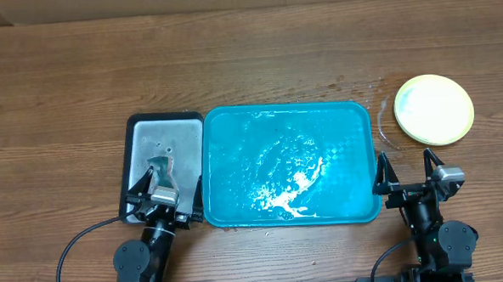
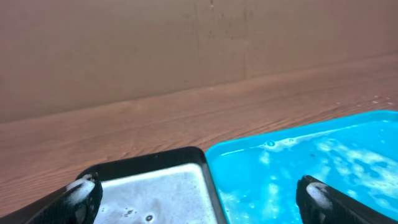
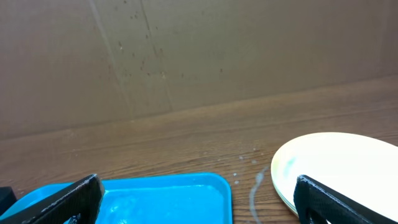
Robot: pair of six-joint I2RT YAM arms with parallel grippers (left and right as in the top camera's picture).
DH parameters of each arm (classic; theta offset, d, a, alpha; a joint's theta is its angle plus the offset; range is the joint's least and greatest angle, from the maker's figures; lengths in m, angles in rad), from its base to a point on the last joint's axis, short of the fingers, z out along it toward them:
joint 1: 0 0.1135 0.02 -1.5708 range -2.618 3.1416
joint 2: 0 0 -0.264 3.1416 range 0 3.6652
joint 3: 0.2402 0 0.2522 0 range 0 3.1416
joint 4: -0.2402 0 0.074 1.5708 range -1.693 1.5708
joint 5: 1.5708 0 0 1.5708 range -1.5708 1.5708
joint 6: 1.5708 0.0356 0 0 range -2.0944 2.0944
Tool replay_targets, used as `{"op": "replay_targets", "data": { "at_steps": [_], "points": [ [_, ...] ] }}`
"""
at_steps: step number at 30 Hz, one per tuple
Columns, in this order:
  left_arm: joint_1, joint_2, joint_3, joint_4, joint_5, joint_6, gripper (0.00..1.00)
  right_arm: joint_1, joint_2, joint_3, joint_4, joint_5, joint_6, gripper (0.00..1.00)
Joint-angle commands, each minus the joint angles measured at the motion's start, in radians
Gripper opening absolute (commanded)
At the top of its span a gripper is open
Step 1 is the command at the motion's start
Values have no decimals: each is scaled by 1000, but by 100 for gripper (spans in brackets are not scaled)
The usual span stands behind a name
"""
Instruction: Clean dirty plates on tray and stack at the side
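Both arms are raised above the table, left gripper (image 1: 166, 190) and right gripper (image 1: 405, 172) gaping wide, empty; the tray (image 1: 353, 119) is holding foamy water (image 1: 292, 188), plates (image 1: 435, 108) sitting stacked beside it.

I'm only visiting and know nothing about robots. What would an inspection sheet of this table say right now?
Surface: wooden table, with wet streaks beside the plates.
Job's things: plates stacked on the table, right of the teal tray; that tray holds foamy water and no plates.
Clutter: metal tray left of the teal tray, with a small item on it, too unclear to name.
Claws: left claw open, empty; right claw open, empty.
Cables: black cable loops by each arm's base.
Surroundings: plain brown wall behind the table.
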Motion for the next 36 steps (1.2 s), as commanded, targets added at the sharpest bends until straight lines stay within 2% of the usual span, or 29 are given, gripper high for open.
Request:
{"op": "replay_targets", "data": {
  "at_steps": [1,6,10,20,36],
  "points": [
    [6,-11,-5,-8,-40,18,100,5,-9,-11,5,6,-6,100],
    [6,-11,-5,-9,-60,-122,100,5,-9,-11,5,6,-6,100],
    [6,-11,-5,-9,-61,-152,100,5,-9,-11,5,6,-6,99],
    [6,-11,-5,-9,-55,-108,100,5,-9,-11,5,6,-6,100],
    [6,-11,-4,-6,-48,-108,99,5,-9,-11,5,6,-6,100]
  ]
}}
